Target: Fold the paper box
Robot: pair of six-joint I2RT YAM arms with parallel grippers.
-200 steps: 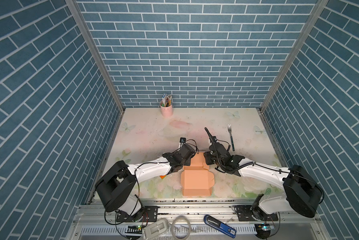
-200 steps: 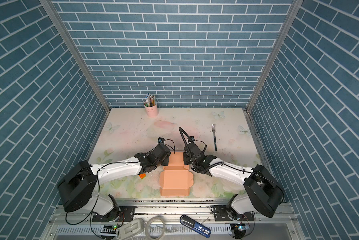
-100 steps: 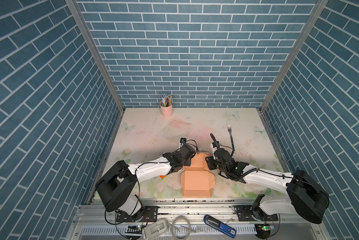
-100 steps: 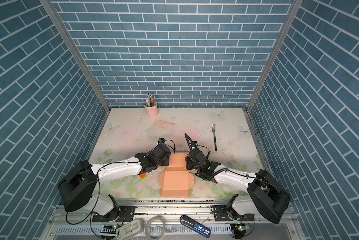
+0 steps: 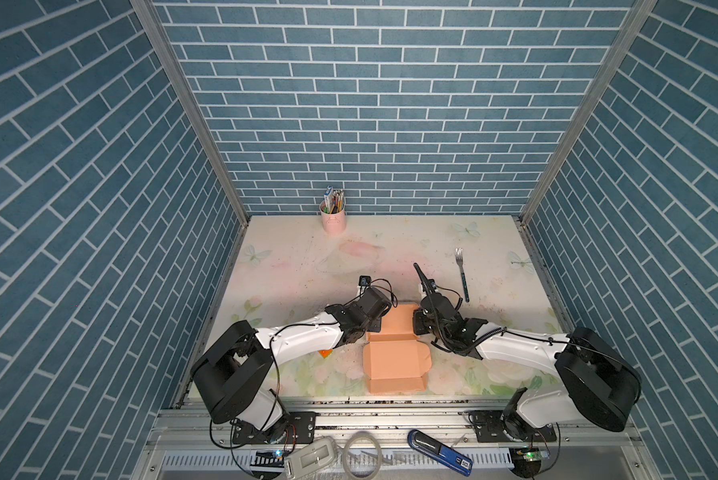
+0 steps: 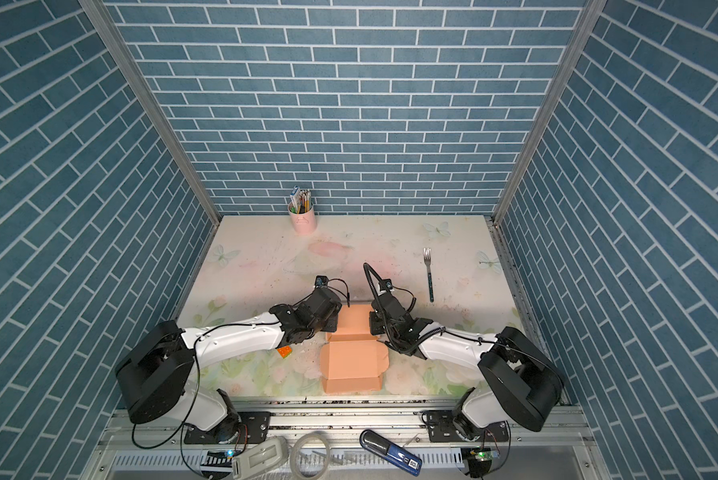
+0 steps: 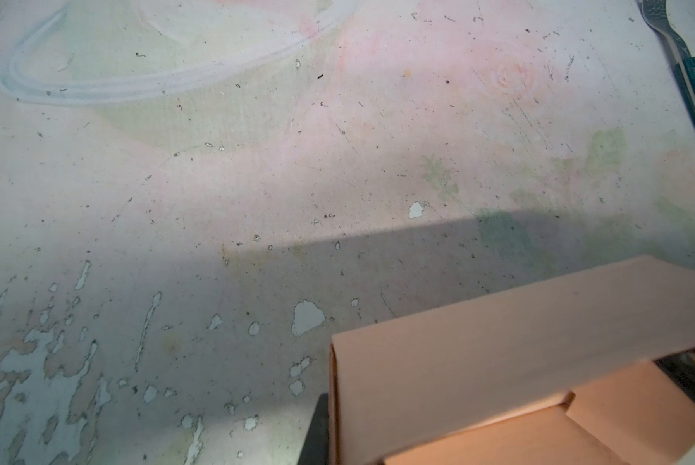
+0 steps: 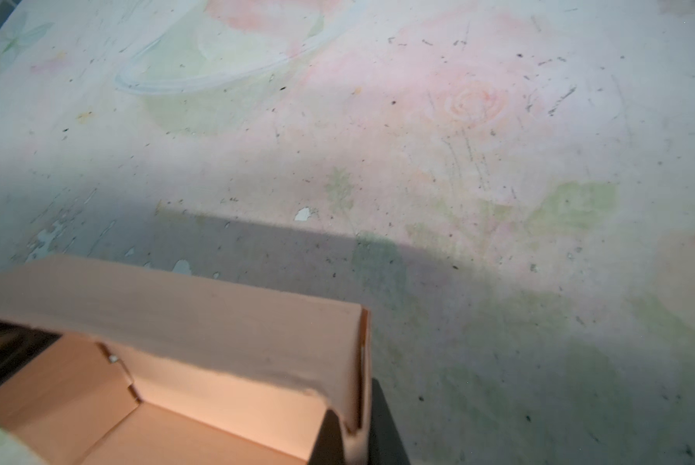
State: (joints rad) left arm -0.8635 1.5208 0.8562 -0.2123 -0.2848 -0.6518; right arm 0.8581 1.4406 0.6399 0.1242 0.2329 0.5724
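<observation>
Peach-orange die-cut cardboard, the paper box (image 5: 394,361), now sits between the right gripper (image 5: 416,327) jaws. They have just snapped together from half-spread, and the right wrist view shows dark fingers (image 8: 386,426) on either side of the raised right wall. The left gripper (image 5: 375,328) stays closed at the opposite wall; only its outer finger (image 7: 317,430) shows. The box lies low in the middle of both top views on the worn floral table (image 5: 307,266). With both walls pinched, I judge the far half ready for folding. A teal-handled silver fork (image 5: 462,274) lies well apart, upper right.
</observation>
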